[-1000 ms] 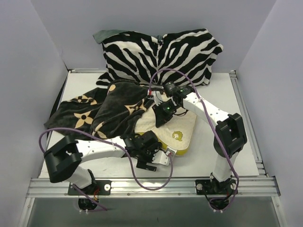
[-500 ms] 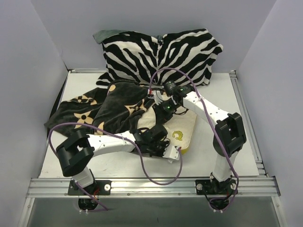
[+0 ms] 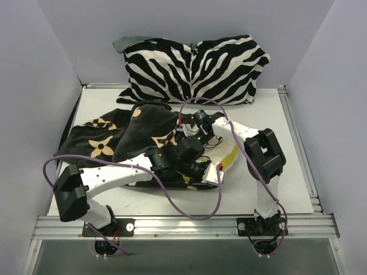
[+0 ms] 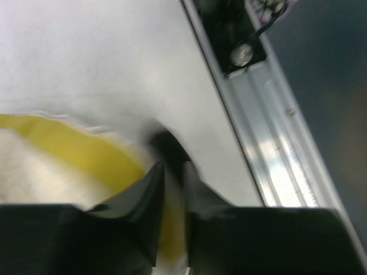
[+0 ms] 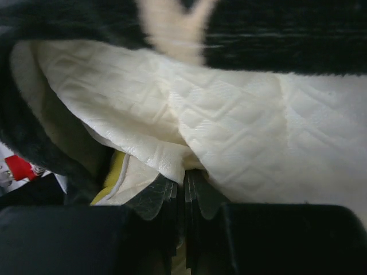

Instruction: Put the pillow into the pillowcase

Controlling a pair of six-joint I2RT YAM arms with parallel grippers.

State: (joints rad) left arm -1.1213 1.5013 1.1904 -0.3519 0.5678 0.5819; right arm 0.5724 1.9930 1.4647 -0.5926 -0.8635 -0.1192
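Note:
The cream-yellow pillow [image 3: 230,156] lies at the table's middle, mostly covered by the black pillowcase [image 3: 143,123] and both arms; only part of its cream face and a yellow edge strip show from above. In the left wrist view my left gripper [image 4: 172,166] is nearly shut on the black pillowcase's edge, at the pillow's [image 4: 46,172] near right corner [image 3: 213,172]. My right gripper [image 5: 184,175] is shut on a fold of the pillow's quilted cream cover [image 5: 258,132], just under the rim of the pillowcase [image 5: 287,40]. From above it sits at the case's opening [image 3: 192,137].
A zebra-striped cushion [image 3: 195,66] leans on the back wall. An aluminium rail [image 3: 183,220] runs along the near table edge and shows close by in the left wrist view [image 4: 275,132]. Purple cables [image 3: 172,200] loop off both arms. White walls close in left and right.
My left gripper swung in to the pillow's near corner, closed on the pillowcase's edge and lifted it. The logo of the pillow is now hidden under the case and arms.

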